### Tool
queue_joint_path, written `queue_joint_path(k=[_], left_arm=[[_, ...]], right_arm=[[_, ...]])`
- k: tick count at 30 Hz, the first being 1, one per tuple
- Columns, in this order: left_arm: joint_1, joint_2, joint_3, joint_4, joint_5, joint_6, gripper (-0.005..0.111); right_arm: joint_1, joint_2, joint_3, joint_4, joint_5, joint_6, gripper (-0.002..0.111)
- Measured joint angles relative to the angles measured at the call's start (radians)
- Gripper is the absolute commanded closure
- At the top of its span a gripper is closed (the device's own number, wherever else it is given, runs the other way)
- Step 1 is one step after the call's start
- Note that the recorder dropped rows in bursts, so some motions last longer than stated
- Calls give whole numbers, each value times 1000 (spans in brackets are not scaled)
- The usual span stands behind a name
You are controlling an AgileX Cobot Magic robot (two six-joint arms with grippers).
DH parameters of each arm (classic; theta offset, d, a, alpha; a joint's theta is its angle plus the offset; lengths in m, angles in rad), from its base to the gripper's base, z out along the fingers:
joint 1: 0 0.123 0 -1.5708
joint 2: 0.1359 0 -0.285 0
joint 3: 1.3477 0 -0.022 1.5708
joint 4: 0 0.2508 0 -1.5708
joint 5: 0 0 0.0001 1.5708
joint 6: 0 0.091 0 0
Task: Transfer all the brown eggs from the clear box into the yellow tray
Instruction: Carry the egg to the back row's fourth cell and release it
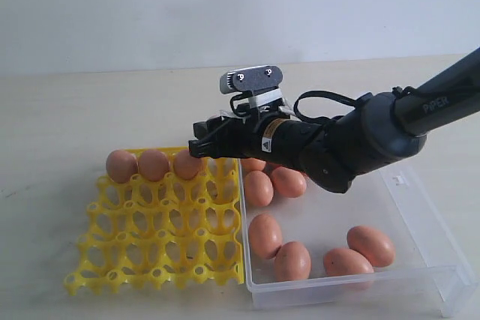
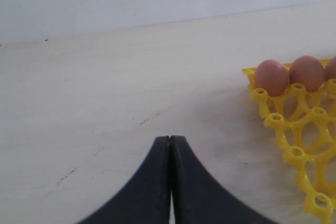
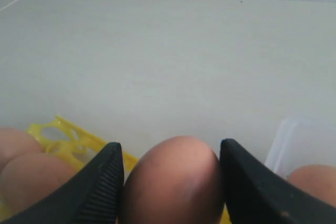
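The yellow tray (image 1: 161,237) has two brown eggs (image 1: 121,165) (image 1: 153,164) seated in its back row. A third brown egg (image 1: 186,164) sits at the neighbouring back-row cup with my right gripper (image 1: 196,148) shut on it. In the right wrist view this egg (image 3: 173,182) fills the gap between both black fingers (image 3: 100,182), over the tray's edge (image 3: 58,135). The clear box (image 1: 420,200) to the right holds several brown eggs (image 1: 265,235). My left gripper (image 2: 170,139) is shut and empty over bare table, off the tray's corner (image 2: 304,129). It does not show in the exterior view.
The right arm (image 1: 375,136) reaches in from the right, over the back of the clear box. The box's left wall (image 1: 241,215) lies against the tray's right side. Pale tabletop (image 1: 75,110) surrounds both.
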Motion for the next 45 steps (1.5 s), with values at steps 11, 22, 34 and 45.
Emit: queue_joint_path(k=[11, 22, 34, 45], left_arm=[[0, 0, 0, 0, 0, 0, 107], [0, 0, 0, 0, 0, 0, 107], [0, 0, 0, 0, 0, 0, 107], [0, 0, 0, 0, 0, 0, 107]], right_arm=[[0, 5, -7, -51, 59, -2, 108], [0, 5, -11, -101, 73, 70, 61], [0, -53, -13, -119, 207, 79, 54], [0, -126, -11, -130, 320, 76, 74]])
